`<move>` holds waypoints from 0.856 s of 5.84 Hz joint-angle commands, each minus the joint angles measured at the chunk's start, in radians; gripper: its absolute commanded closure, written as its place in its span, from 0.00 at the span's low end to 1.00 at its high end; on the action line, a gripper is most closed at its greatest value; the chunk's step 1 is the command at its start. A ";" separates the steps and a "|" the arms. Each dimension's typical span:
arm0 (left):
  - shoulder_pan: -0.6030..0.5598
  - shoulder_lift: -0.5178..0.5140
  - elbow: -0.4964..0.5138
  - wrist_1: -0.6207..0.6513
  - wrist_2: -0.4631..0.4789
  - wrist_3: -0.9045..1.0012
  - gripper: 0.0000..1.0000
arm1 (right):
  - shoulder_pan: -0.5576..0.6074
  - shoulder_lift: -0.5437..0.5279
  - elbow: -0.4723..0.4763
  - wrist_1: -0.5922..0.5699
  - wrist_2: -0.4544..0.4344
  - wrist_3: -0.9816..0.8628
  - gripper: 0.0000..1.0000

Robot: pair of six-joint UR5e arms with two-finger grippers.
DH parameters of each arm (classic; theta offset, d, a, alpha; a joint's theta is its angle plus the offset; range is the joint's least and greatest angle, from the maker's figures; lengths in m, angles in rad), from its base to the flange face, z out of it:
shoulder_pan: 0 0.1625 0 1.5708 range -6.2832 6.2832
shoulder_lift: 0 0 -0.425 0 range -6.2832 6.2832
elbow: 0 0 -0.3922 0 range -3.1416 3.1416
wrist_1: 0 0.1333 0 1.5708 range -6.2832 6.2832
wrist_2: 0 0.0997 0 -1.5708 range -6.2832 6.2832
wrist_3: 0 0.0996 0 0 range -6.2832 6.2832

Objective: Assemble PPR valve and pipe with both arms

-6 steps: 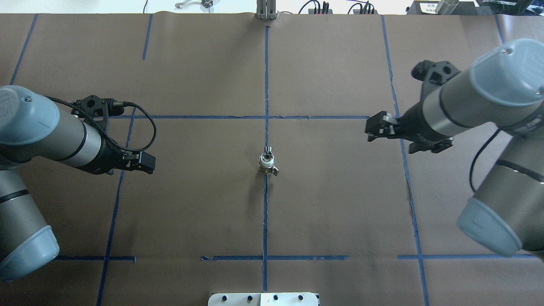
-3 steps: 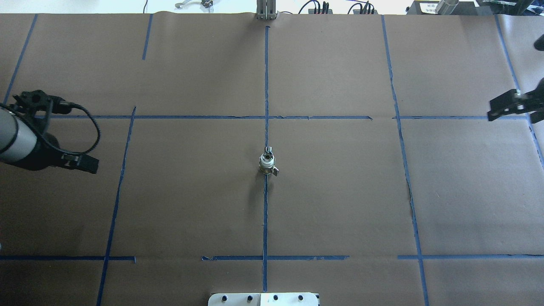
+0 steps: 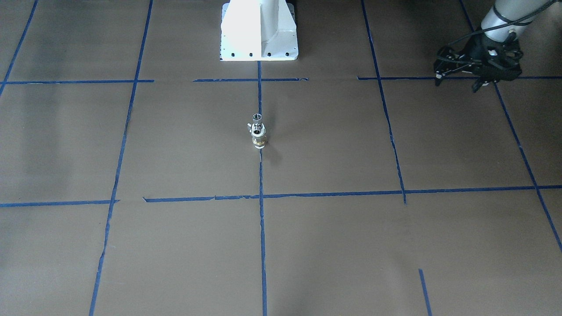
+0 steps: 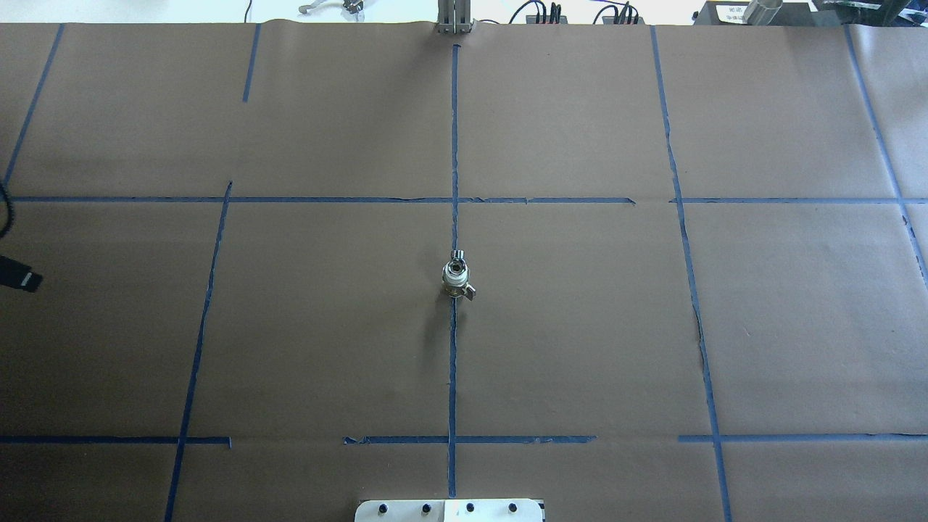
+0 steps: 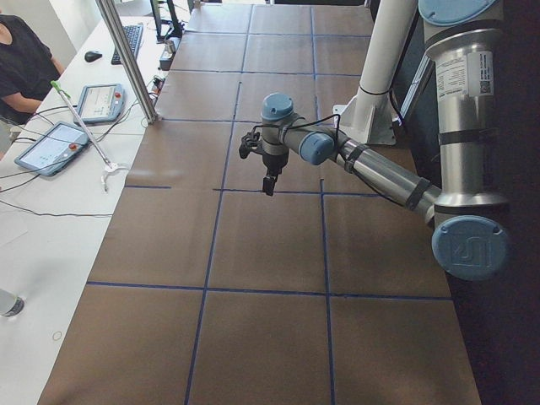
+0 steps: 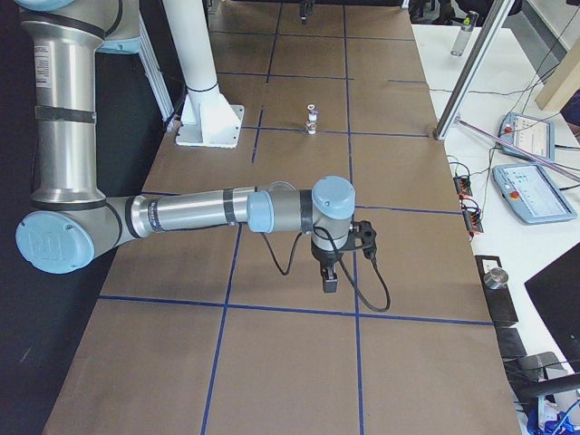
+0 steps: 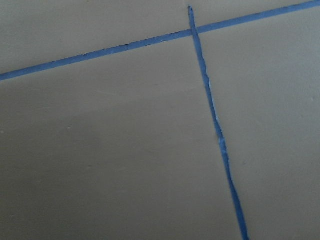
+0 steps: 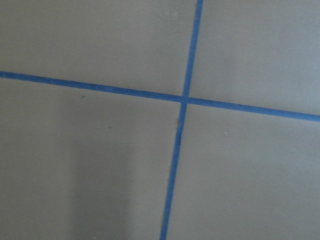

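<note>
The PPR valve [image 3: 258,134] stands on the brown table centre, on the blue tape line, and is also seen in the overhead view [image 4: 456,275] and the exterior right view [image 6: 311,125]. The chrome pipe [image 3: 257,116] [image 4: 457,254] sits at its upper end, touching it; I cannot tell whether they are joined. My left gripper [image 3: 477,87] hovers far off to the side, with only a sliver [image 4: 20,275] in the overhead view; its jaws are open. My right gripper [image 6: 330,281] points down over bare table, far from the valve; I cannot tell its state. Both wrist views show only paper and tape.
The white pedestal base [image 3: 259,30] stands at the robot's edge of the table. Blue tape lines [image 4: 452,362] grid the brown paper. Beyond the far edge a side table holds tablets [image 5: 55,143], a metal post [image 5: 126,59] and a seated person [image 5: 21,59].
Both arms have drawn outward from the centre. The left is nearly out of the overhead view, and the right has left it. The valve and pipe have not moved.
</note>
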 commanded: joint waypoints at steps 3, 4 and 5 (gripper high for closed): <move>-0.376 0.040 0.274 0.052 -0.030 0.424 0.00 | 0.052 -0.033 -0.062 -0.009 0.003 -0.168 0.00; -0.405 0.035 0.308 0.104 -0.138 0.473 0.00 | 0.046 -0.031 -0.036 -0.021 0.002 -0.174 0.00; -0.409 0.038 0.300 0.148 -0.211 0.446 0.00 | 0.043 -0.036 -0.015 -0.081 0.002 -0.192 0.00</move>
